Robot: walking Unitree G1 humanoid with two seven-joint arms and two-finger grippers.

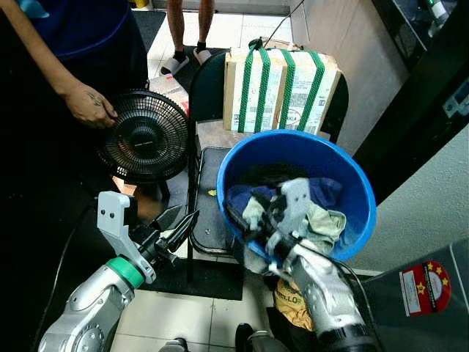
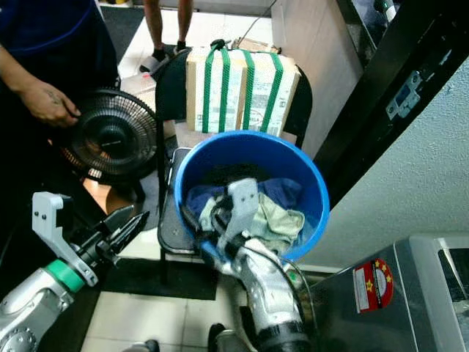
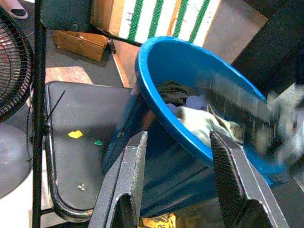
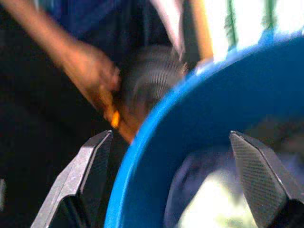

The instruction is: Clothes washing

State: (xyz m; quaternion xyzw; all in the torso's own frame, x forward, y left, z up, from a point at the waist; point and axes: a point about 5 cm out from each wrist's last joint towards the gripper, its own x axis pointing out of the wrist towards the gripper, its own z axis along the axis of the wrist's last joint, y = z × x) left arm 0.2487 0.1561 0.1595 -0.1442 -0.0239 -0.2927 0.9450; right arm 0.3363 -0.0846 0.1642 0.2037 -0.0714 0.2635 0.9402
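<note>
Clothes (image 1: 308, 213) lie heaped in a blue basin (image 1: 359, 183), which rests tilted on a black folding chair (image 1: 209, 220); dark pieces sit toward the back, pale ones toward the front. The basin overhangs the chair seat on the robot's right, its low lip toward the robot, which probably makes the load easier to reach.

Right gripper (image 4: 175, 175): fingers spread wide and empty, inside the rim of the basin, both fingers over the clothes. Judged stage: reaching in for a first garment.

Left gripper (image 3: 178, 175): fingers moderately apart, holding nothing, poised beside the basin's left wall above the chair seat; probably ready to steady it.

Edges: the basin rim sits close to the right fingers, so a descent risks catching the wall. A strapped cardboard box (image 1: 282, 88) stands just behind the basin. A person's hand (image 1: 89, 106) rests on a black fan (image 1: 143, 139) to the left, near the left arm; room there is tight. A washing machine's metal corner (image 2: 396, 293) lies at lower right.
</note>
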